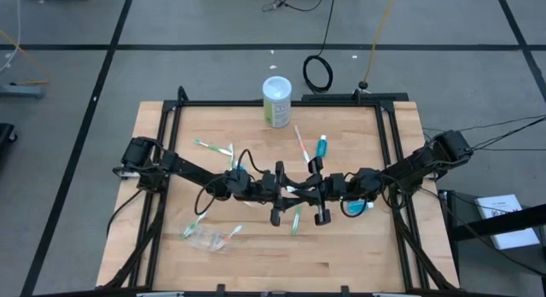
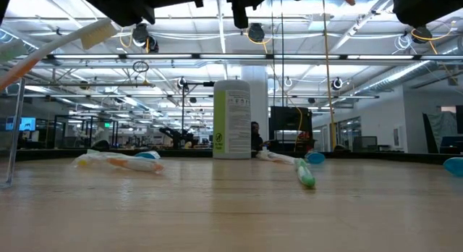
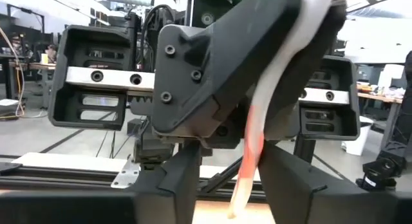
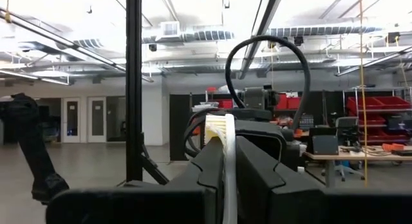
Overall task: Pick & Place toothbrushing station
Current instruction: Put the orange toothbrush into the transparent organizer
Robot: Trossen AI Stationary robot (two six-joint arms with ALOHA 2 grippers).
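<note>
The canister stands upright near the table's far edge, midway along it; it is white with a green band and a printed label whose writing is too small to read.

Both arms meet over the table's middle. The left pincer and the right pincer face each other with a white-and-orange toothbrush between them. The right pincer is closed on its white bristle end; the left wrist view shows that brush running past the opposite pincer, but whether the left pincer's own fingers grip it I cannot tell.

Other toothbrushes lie scattered: one toward the far left, one right of the canister, one green below the pincers. Three teal tubes show: one beside the far brush, one under the right arm, one partly hidden by the left arm. The clear cup stands toward the near left corner with brushes in it.
</note>
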